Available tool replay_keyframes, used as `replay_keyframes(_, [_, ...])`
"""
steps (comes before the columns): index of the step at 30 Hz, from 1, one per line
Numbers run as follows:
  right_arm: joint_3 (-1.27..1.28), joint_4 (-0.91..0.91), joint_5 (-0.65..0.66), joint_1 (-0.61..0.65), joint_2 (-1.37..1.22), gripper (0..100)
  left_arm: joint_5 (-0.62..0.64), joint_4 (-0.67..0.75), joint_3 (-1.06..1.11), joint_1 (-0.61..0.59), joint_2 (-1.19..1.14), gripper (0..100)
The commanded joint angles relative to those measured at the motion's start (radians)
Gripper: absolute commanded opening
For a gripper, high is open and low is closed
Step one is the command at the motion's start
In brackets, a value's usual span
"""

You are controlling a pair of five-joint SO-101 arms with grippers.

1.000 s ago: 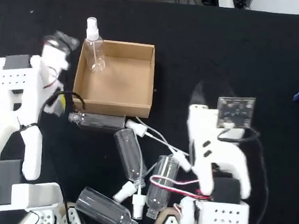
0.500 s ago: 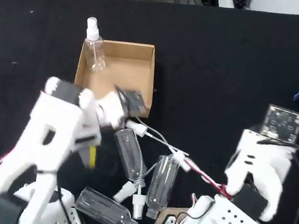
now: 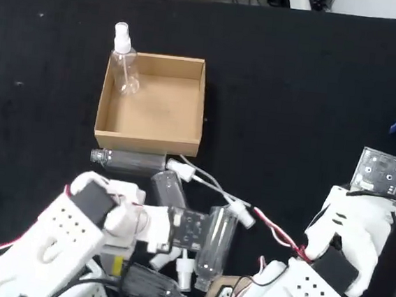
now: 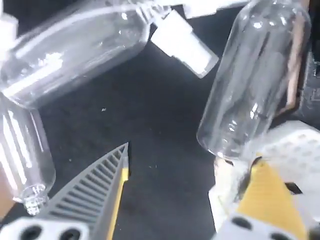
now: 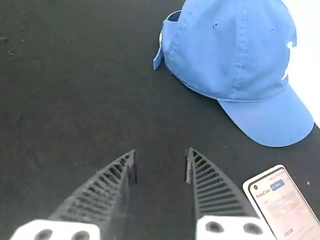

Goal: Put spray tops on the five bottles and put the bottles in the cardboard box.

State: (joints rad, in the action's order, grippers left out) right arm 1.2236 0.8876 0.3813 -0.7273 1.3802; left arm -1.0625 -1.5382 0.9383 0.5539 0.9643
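Found cardboard box [image 3: 146,142] toward the table's far edge, left of centre. Saw left gripper [image 4: 172,160] low among the lying bottles near the front edge, jaws apart, empty. Saw right gripper [image 5: 160,154] by the right edge, jaws apart, empty.

Judged likely trouble: nudging a round bottle [image 4: 255,75] into rolling, or sweeping loose tops off the front edge.

Counted one box. Counted five bottles: one capped bottle [image 3: 124,64] upright in the box's far-left corner, four lying open. Counted four loose spray tops [image 3: 181,167].
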Motion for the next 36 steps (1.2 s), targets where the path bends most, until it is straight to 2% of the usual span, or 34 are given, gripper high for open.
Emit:
replay_keyframes(1, [-0.002, -0.025, 0.003, -0.025, -0.018, 13.4, 0.061, 0.061, 0.033, 0.015, 0.071, 25])
replay_keyframes(9, [-0.007, -0.031, 0.002, -0.017, -0.018, 13.4, 0.094, 0.081, 0.137, 0.139, 0.083, 25])
replay_keyframes(14, [-0.008, -0.031, 0.002, -0.02, -0.018, 13.4, 0.097, 0.144, 0.185, 0.202, 0.084, 25])
replay_keyframes(19, [-0.005, -0.031, 0.002, -0.018, -0.018, 13.4, 0.18, 0.242, 0.231, 0.262, 0.075, 25])
replay_keyframes(25, [-0.012, -0.031, 0.002, -0.017, -0.01, 13.4, 0.247, 0.262, 0.285, 0.355, 0.075, 25])
replay_keyframes(32, [-0.012, -0.031, 0.002, -0.017, -0.01, 13.4, 0.279, 0.358, 0.355, 0.371, 0.084, 25])
replay_keyframes(36, [-0.012, -0.032, 0.002, -0.017, -0.01, 13.6, 0.279, 0.354, 0.367, 0.371, 0.084, 21])
